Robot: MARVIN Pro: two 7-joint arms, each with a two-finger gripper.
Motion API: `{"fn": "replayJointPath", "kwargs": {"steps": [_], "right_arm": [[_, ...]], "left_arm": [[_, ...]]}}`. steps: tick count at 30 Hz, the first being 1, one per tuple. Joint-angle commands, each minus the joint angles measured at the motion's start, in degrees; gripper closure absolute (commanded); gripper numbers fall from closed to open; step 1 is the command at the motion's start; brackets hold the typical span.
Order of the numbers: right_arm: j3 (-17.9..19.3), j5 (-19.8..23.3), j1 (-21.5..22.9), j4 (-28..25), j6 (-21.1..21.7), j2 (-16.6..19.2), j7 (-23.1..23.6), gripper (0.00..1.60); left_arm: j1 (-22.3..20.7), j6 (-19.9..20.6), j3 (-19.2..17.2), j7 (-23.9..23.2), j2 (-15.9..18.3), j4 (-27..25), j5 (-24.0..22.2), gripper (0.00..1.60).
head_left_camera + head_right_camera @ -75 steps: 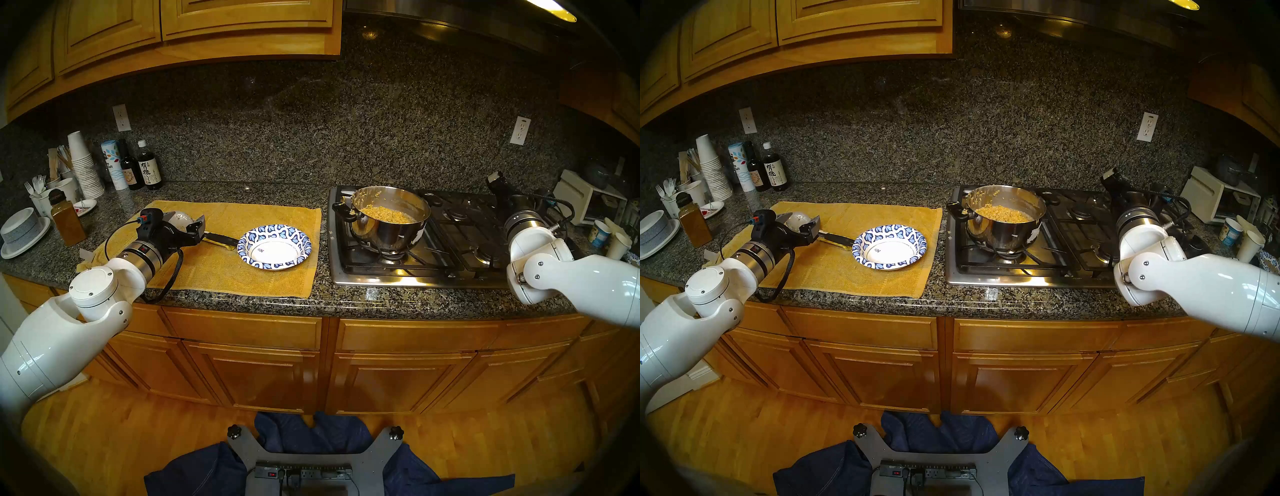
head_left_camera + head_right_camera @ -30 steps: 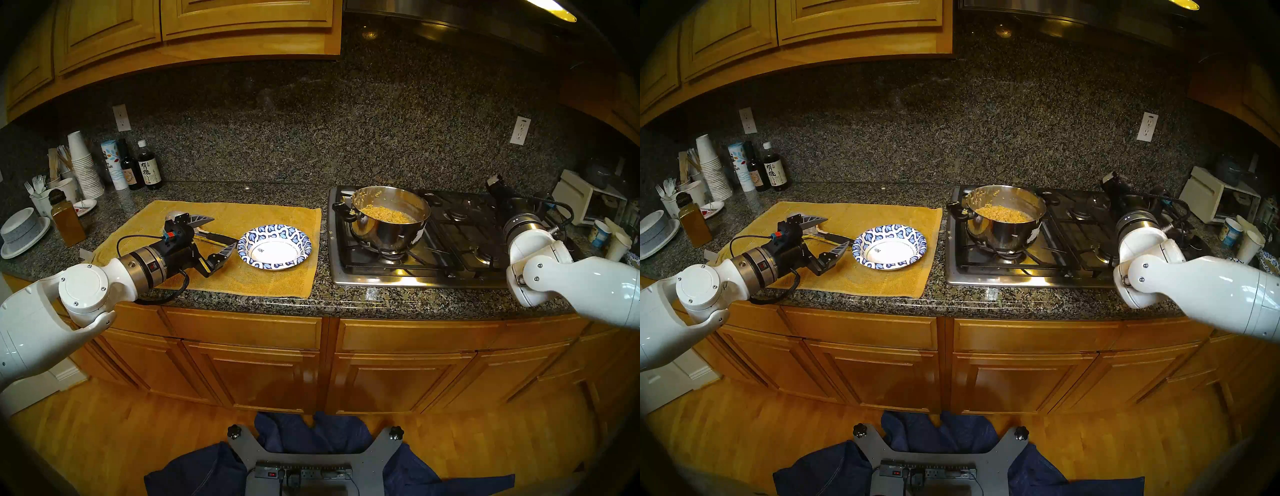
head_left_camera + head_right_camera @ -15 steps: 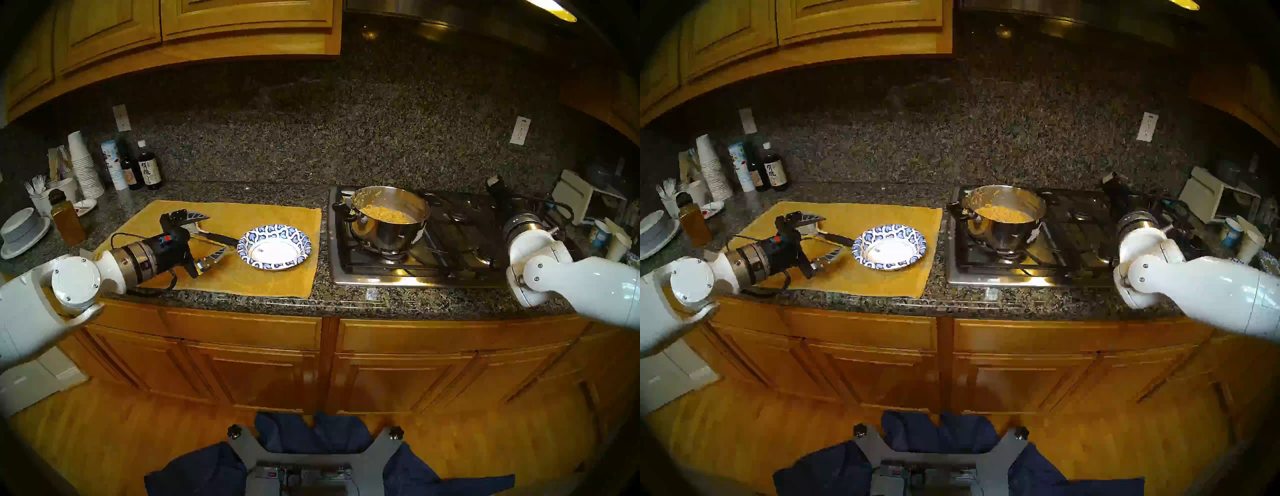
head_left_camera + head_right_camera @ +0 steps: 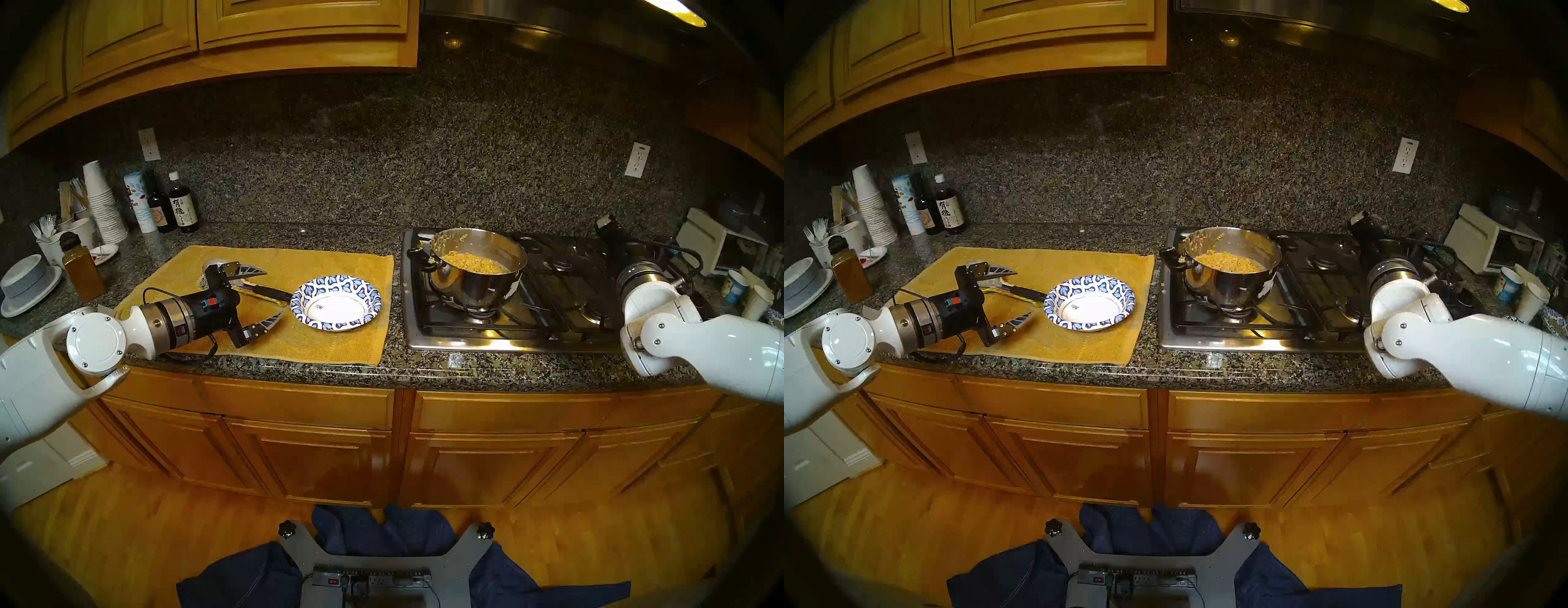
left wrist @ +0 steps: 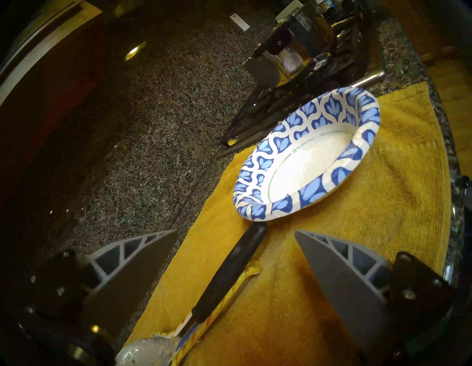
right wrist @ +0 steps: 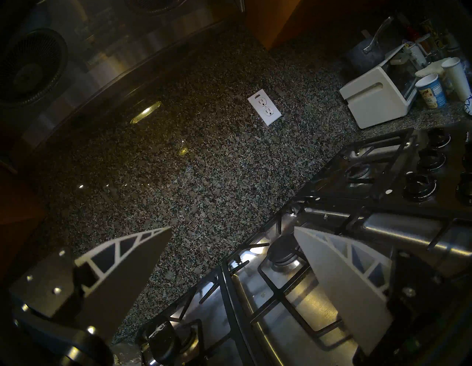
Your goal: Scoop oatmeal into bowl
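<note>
The blue-and-white paper bowl [image 4: 336,302] [image 4: 1089,302] [image 5: 306,158] sits empty on a yellow towel [image 4: 339,263]. The oatmeal [image 4: 471,261] [image 4: 1227,261] lies in a steel pot [image 4: 475,284] on the stove's left burner. A spoon with a black handle [image 4: 269,292] [image 5: 229,276] lies on the towel, its handle end at the bowl's left rim. Its smeared head [image 5: 148,350] is toward my wrist. My left gripper [image 4: 272,293] [image 4: 1023,293] [image 5: 236,231] is open and empty, one finger on each side of the handle. My right gripper [image 6: 233,227] [image 4: 607,225] is open and empty over the stove's right burners.
The stove [image 4: 551,335] takes up the counter right of the towel. Stacked paper cups [image 4: 104,204], bottles [image 4: 182,208] and grey-and-white stacked bowls [image 4: 29,284] crowd the far left. A toaster oven [image 6: 378,99] and cups [image 4: 759,301] stand at the far right.
My left gripper was over the spoon's head. It has opened wide, turned and drawn back toward the counter's front, and now straddles the handle. The right arm has barely moved.
</note>
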Motion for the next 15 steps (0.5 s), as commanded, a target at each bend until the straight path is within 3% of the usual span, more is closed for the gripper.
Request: {"fn": "replayJointPath", "kwargs": {"steps": [1,15], "right_arm": [[1.52,-0.65,1.7,0.06,-0.25,-0.14,0.37,0.0],[1.51,-0.62,1.71,0.07,-0.25,-0.14,0.39,0.0]], "left_arm": [[-6.16,0.78,0.06,-0.47,-3.32,0.3,4.36,0.0],[-12.79,2.85,3.58,-2.3,-10.67,3.94,14.94,0.0]]}}
